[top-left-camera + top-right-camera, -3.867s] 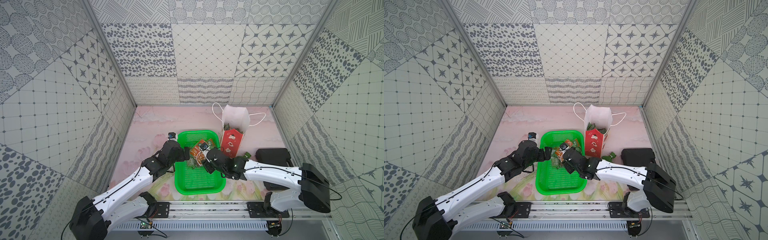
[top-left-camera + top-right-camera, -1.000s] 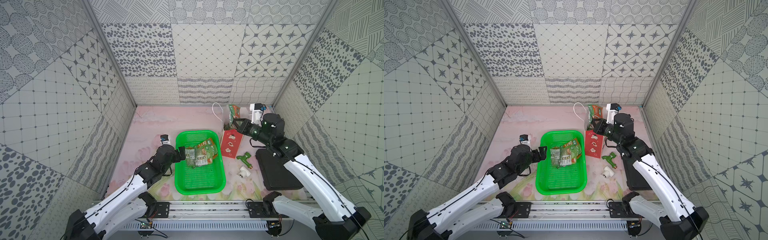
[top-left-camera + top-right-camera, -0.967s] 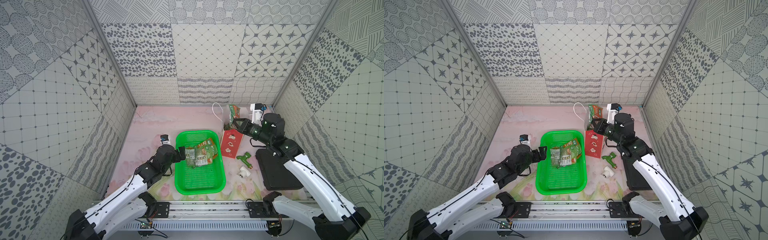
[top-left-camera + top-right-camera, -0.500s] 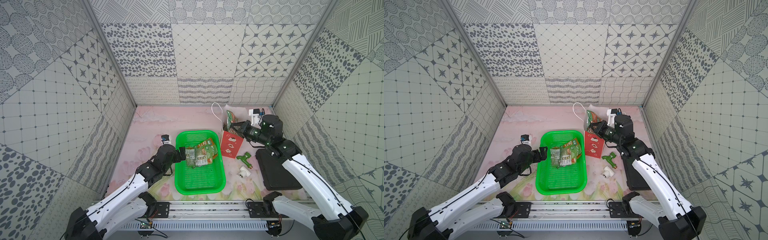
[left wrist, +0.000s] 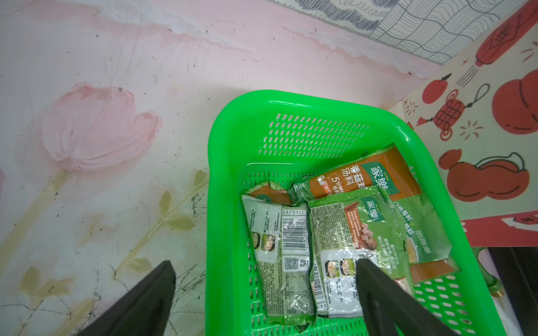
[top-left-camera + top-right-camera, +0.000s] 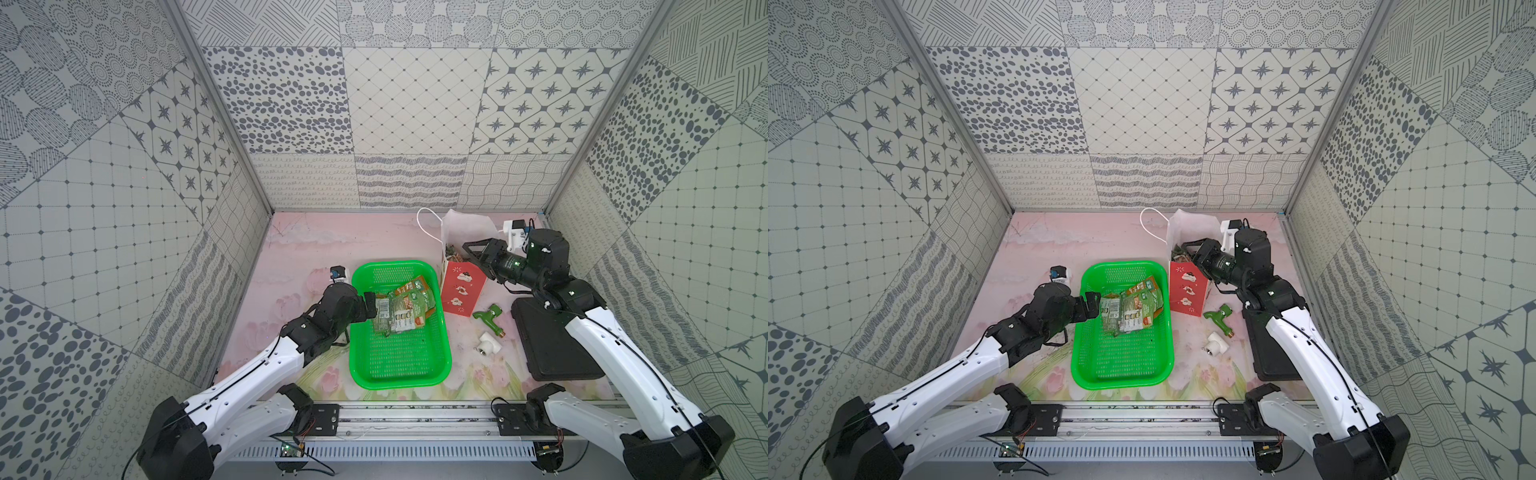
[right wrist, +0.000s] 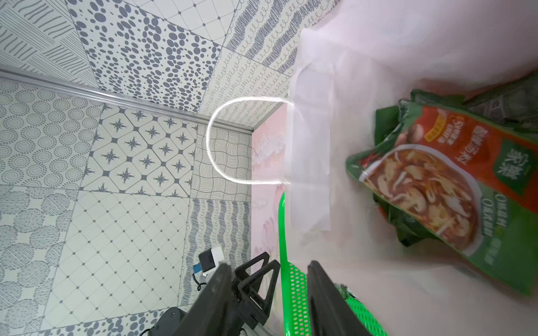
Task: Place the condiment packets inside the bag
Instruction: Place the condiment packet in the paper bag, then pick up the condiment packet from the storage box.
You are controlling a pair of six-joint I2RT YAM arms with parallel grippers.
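Observation:
Several green and orange condiment packets [image 6: 405, 307] [image 6: 1133, 311] [image 5: 334, 232] lie piled at the far end of the green mesh basket [image 6: 399, 382] [image 5: 227, 203]. My left gripper [image 6: 372, 303] [image 6: 1092, 305] [image 5: 263, 263] is open and straddles the basket's left rim, one finger over the packets and one outside. The red bag [image 6: 461, 291] [image 6: 1187, 291] stands right of the basket. My right gripper [image 6: 478, 249] [image 6: 1192, 249] [image 7: 267, 264] is open and empty at its mouth. In the right wrist view, a red-and-green packet [image 7: 436, 189] lies loose inside the bag's white interior [image 7: 349, 87], on other packets.
On the table right of the bag lie a green tap-shaped piece [image 6: 490, 313] and a small white fitting [image 6: 486, 345]. A black pad [image 6: 557, 353] sits under the right arm. Patterned walls close in on three sides.
My right gripper moved up to the bag's mouth and opened. The packet it held aloft now lies inside the bag. The left arm has barely moved.

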